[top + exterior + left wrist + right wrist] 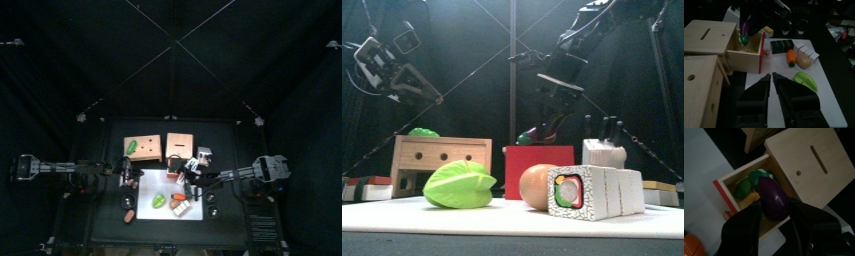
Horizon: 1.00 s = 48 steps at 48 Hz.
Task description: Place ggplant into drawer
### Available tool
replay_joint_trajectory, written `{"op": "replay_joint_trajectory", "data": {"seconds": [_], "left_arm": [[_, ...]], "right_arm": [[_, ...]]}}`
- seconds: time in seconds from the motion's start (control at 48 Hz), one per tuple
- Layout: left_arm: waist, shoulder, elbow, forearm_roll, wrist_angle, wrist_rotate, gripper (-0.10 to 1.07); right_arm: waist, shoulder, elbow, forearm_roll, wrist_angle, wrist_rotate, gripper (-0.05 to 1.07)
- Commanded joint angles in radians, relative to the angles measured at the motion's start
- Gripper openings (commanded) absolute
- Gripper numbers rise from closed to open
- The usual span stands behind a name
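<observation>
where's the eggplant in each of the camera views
Top view: too small to tell; it would be at the red-fronted drawer.
Front view: a dark tip above the drawer front, under the right gripper; not sure.
Left wrist view: the eggplant stands over the open drawer.
Right wrist view: eggplant between the right gripper's jaws, over the drawer.
Shared landmark: the red-fronted drawer.

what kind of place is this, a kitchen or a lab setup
Most likely a robot test pen, not a kitchen: black curtains close in a small table, two arms flank it, and the food is toys, such as a sushi roll and an eggplant over a wooden drawer.
</observation>
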<state>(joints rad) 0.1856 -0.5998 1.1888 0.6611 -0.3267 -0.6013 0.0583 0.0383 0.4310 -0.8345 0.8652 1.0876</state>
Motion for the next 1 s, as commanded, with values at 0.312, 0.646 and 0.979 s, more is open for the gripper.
{"op": "replay_joint_trajectory", "data": {"seconds": [0.312, 0.646, 0.979], "left_arm": [[0.002, 0.0, -0.011, -0.003, -0.003, 0.0, 0.58], [0.003, 0.0, -0.009, -0.003, -0.003, 0.0, 0.58], [0.002, -0.002, -0.009, -0.003, -0.003, 0.0, 0.58]], "right_arm": [[-0.081, -0.012, 0.037, 0.087, -0.16, -0.005, 0.67], [-0.092, -0.008, 0.052, 0.097, -0.184, -0.009, 0.79], [-0.094, -0.006, 0.051, 0.1, -0.189, -0.011, 0.82]]}}
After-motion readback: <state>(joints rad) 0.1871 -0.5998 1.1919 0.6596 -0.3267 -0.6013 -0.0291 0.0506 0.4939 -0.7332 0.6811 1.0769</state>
